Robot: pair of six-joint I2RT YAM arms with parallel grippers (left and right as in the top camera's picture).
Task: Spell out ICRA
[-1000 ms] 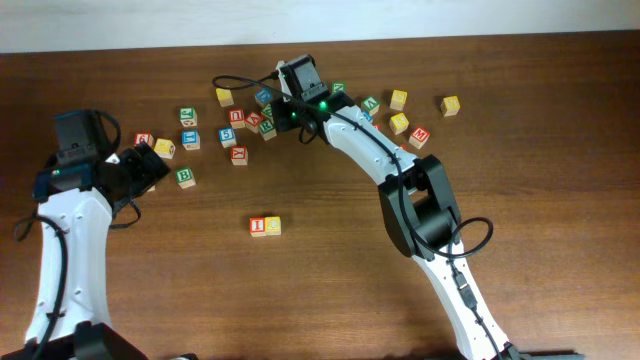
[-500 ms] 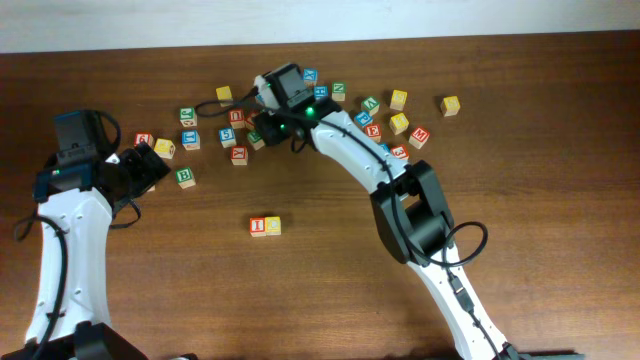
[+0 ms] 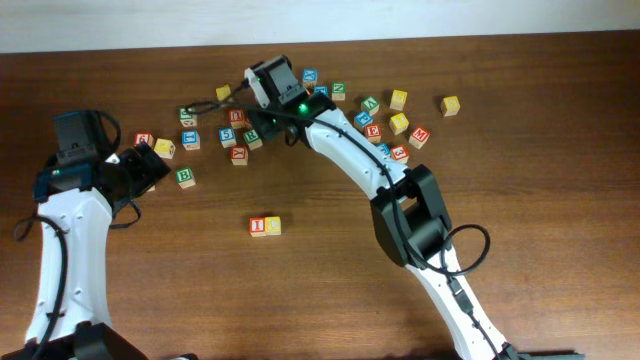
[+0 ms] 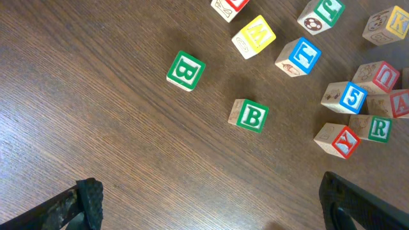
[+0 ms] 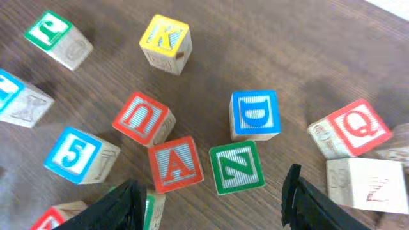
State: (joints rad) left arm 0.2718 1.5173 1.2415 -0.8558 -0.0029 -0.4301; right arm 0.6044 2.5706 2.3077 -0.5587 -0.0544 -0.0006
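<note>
The red I [image 3: 258, 227] and yellow C [image 3: 272, 225] stand side by side at mid-table. In the left wrist view the red A [image 4: 401, 103] touches the green R [image 4: 378, 128] at the right edge. My right gripper [image 3: 260, 122] hovers over the block cluster. It [image 5: 214, 206] is open, with the red A [image 5: 176, 164] and a green N [image 5: 238, 167] just ahead of its jaws. A green-edged cube [image 5: 153, 206] is half hidden behind its left finger. My left gripper [image 3: 150, 165] stands wide open [image 4: 211, 218] over bare wood.
Loose letter cubes lie across the back of the table: two green B cubes [image 4: 186, 69] [image 4: 250, 115], yellow M [image 4: 254, 35], blue T [image 4: 299, 55], blue 5 [image 5: 75, 153], red U [image 5: 142, 118], blue D [image 5: 255, 115], yellow K [image 5: 165, 39], red Q [image 5: 354, 128].
My right arm has shifted slightly left over the block cluster. The left arm and the I and C pair have not moved.
</note>
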